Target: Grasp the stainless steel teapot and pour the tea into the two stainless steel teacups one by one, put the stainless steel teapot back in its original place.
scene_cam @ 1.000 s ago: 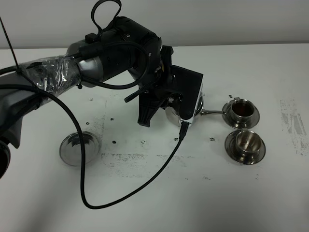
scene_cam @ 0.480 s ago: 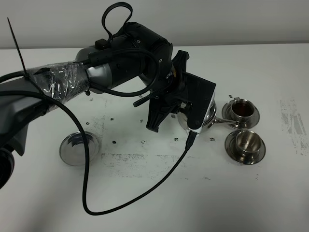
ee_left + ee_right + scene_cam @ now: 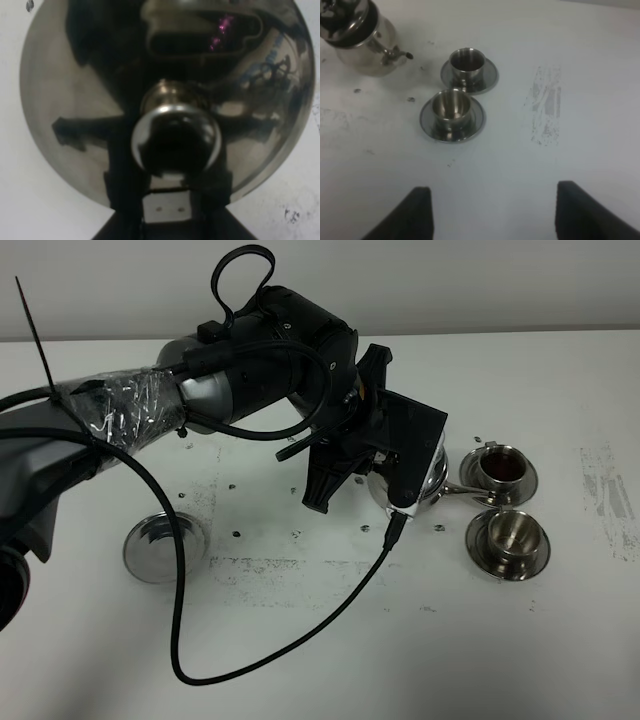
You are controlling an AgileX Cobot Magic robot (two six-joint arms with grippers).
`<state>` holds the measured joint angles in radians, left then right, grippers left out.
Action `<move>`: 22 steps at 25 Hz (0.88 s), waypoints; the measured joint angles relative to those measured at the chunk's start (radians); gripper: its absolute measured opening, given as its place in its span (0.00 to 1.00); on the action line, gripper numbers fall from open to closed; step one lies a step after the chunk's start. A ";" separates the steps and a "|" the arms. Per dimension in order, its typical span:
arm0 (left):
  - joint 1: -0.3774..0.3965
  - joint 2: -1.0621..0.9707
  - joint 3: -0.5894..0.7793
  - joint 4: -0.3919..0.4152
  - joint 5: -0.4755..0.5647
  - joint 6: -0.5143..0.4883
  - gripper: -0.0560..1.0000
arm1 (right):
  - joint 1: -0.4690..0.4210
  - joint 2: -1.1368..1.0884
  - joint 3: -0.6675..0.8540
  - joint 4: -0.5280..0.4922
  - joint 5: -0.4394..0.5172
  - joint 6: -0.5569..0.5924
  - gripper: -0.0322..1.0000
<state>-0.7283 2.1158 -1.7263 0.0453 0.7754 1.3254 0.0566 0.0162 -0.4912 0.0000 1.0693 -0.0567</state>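
My left gripper (image 3: 390, 455) is shut on the stainless steel teapot (image 3: 425, 480), mostly hidden under the black wrist block. The thin spout (image 3: 462, 487) points right, its tip over the near-left edge of the far teacup's saucer. The left wrist view is filled by the domed lid (image 3: 65, 100) and its knob (image 3: 175, 142), with the gripper (image 3: 167, 210) dark below it. The far teacup (image 3: 500, 468) holds reddish-brown tea (image 3: 501, 471). The near teacup (image 3: 509, 534) looks bare inside. In the right wrist view the teapot (image 3: 362, 42) and both teacups (image 3: 467, 61) (image 3: 451, 106) lie ahead of my open right gripper (image 3: 495, 215).
An empty round steel saucer (image 3: 163, 545) lies on the white table at the left. A black cable (image 3: 260, 650) loops from the left wrist across the table's front. Scuff marks (image 3: 605, 495) show at the right edge.
Over the last second the left arm carried the teapot to the right, bringing the spout nearer the teacups. In the last half second nothing moved.
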 joint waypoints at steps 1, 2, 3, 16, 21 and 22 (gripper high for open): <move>-0.001 0.000 0.000 0.009 0.000 0.000 0.23 | 0.000 0.000 0.000 0.000 0.000 0.000 0.52; -0.002 0.000 0.000 0.024 0.000 0.000 0.23 | 0.000 0.000 0.000 0.000 0.000 0.000 0.52; -0.004 0.000 0.000 0.039 0.001 -0.003 0.23 | 0.000 0.000 0.000 0.000 0.000 0.000 0.52; -0.056 0.013 -0.011 0.144 -0.007 -0.106 0.23 | 0.000 0.000 0.000 0.000 0.000 0.000 0.52; -0.073 0.056 -0.057 0.213 -0.007 -0.145 0.23 | 0.000 0.000 0.000 0.000 0.000 0.000 0.52; -0.078 0.065 -0.070 0.216 -0.007 -0.146 0.23 | 0.000 0.000 0.000 0.000 0.000 0.000 0.52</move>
<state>-0.8059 2.1809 -1.7965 0.2613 0.7683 1.1791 0.0566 0.0162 -0.4912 0.0000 1.0693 -0.0567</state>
